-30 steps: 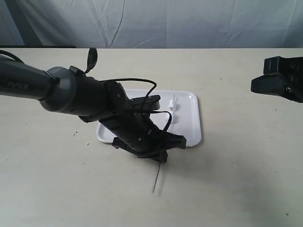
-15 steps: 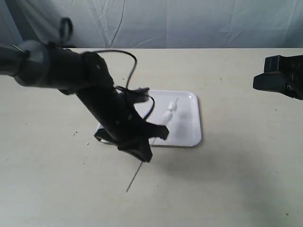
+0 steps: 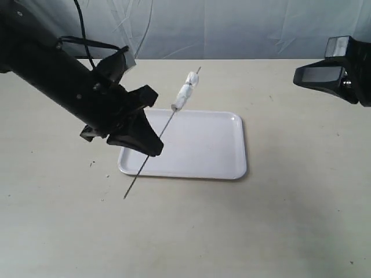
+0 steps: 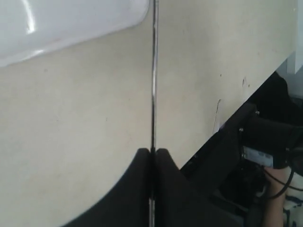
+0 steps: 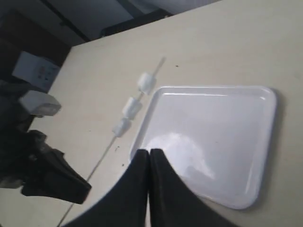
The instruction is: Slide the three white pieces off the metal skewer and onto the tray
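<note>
Clenching thin grey metal skewer [image 3: 168, 123] in left gripper [image 3: 152, 147]; centre three soft white chunks [image 3: 185, 92] over glossy white tray [image 3: 232, 168], then strip using pinched-shut right gripper [image 5: 149, 153].

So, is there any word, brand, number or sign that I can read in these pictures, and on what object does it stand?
"PIPER" can be read on the left arm in an earlier exterior picture.
The white box beyond the table: dark marks, too blurred to read.
The pale label on the dark equipment past the table edge: too blurred to read.
The tray and the skewer: no writing visible.
</note>
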Controlling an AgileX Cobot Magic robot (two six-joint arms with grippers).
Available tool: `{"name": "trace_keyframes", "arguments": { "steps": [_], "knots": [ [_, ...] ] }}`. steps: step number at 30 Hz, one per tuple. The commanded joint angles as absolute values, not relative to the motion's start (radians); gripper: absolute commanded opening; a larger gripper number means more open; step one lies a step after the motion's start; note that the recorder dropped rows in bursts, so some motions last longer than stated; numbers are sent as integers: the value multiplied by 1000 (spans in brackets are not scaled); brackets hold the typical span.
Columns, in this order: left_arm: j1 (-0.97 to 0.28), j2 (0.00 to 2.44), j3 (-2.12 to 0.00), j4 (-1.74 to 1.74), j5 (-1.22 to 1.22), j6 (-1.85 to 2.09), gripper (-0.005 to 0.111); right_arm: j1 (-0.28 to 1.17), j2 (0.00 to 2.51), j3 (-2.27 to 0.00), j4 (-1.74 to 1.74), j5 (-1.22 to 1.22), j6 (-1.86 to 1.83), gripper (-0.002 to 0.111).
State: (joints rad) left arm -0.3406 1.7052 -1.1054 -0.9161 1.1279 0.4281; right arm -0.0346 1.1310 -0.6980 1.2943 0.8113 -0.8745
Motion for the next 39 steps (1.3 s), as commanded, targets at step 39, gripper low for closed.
{"name": "trace_keyframes", "arguments": {
  "steps": [39],
  "knots": [
    [-339, 1651, -524, -1727, 1192, 1278, 0, 137, 1826, -811, 1744, 1221, -1466, 35]
  ]
}}
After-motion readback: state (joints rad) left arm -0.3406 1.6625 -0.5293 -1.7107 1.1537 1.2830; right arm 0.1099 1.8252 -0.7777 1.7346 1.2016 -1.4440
